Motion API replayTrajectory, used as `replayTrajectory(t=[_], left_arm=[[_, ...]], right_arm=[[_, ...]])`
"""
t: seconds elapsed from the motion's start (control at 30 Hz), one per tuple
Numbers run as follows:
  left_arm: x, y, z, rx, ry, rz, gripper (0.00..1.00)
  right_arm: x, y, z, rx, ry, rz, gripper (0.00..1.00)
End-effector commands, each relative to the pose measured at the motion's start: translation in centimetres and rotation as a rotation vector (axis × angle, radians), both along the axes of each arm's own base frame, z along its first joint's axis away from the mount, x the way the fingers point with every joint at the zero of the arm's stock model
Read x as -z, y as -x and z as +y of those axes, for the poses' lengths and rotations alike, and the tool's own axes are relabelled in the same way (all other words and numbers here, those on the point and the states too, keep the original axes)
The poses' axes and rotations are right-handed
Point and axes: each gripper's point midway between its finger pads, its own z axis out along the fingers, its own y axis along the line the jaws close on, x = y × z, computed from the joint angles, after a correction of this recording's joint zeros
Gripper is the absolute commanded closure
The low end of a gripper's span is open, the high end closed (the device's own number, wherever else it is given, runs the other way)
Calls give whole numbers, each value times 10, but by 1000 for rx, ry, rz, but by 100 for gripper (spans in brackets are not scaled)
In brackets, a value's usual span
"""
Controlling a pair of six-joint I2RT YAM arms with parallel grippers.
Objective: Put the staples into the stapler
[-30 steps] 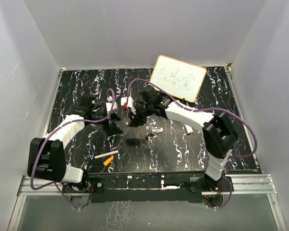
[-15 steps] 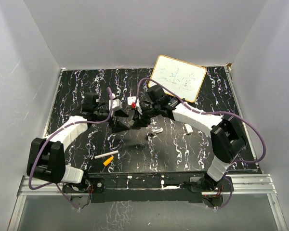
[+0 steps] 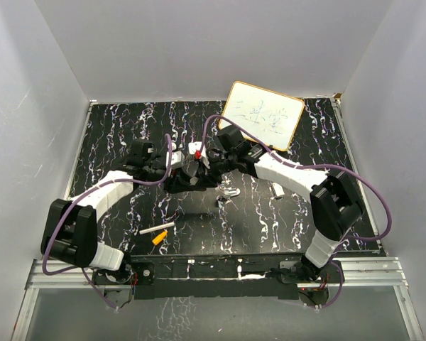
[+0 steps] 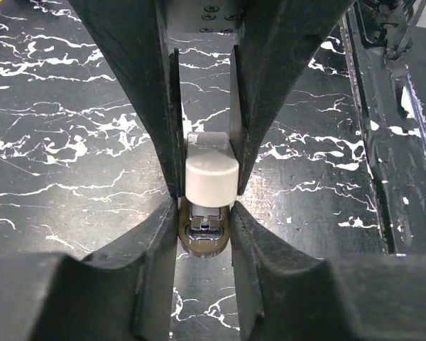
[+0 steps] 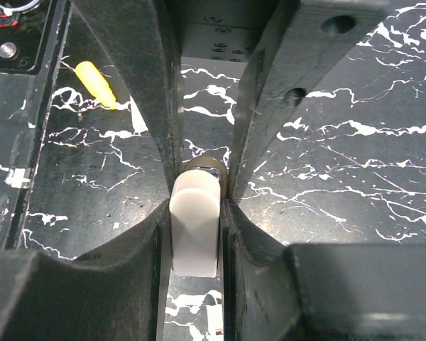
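My left jaws and right jaws both clamp the stapler (image 4: 211, 186), long axis 12-to-6 o'clock in each wrist view.

A black tabletop (image 3: 113, 135) veined with white marbling is boxed in by plain pale-grey panels: a back wall (image 3: 199, 50), a left wall (image 3: 28, 142) and a right wall (image 3: 405, 142) — all evenly, softly lit. Aluminium rails (image 3: 213, 273) run along the near edge.

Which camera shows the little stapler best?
Left wrist: the stapler sits in the middle, its grey end and the metal inside both showing. Right wrist shows mostly its grey top. From above it is too small and hidden.
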Motion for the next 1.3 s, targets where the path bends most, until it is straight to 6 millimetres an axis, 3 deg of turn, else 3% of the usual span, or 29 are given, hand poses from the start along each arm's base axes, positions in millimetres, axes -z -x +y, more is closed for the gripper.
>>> replayTrajectory(t=[0.0, 0.13, 0.17, 0.5, 0.77, 1.07, 1.27], left_arm=[[0, 11, -2, 54, 23, -15, 78], [5, 9, -2, 51, 12, -21, 99], [6, 8, -1, 49, 9, -25, 100], [15, 6, 3, 25, -16, -79, 100], [24, 0, 7, 9, -51, -136, 100], [27, -7, 11, -29, -55, -141, 100], [22, -14, 17, -76, -32, -129, 100]], right_arm=[[-26, -6, 2, -2, -83, -65, 91], [-32, -8, -7, 3, -121, -52, 90], [-33, -8, -10, 5, -132, -43, 90], [-23, -8, -39, 30, -175, -25, 76], [-11, -9, -56, 62, -173, -36, 74], [7, -4, -66, 70, -141, -65, 72], [9, -12, -67, 103, -129, -78, 66]])
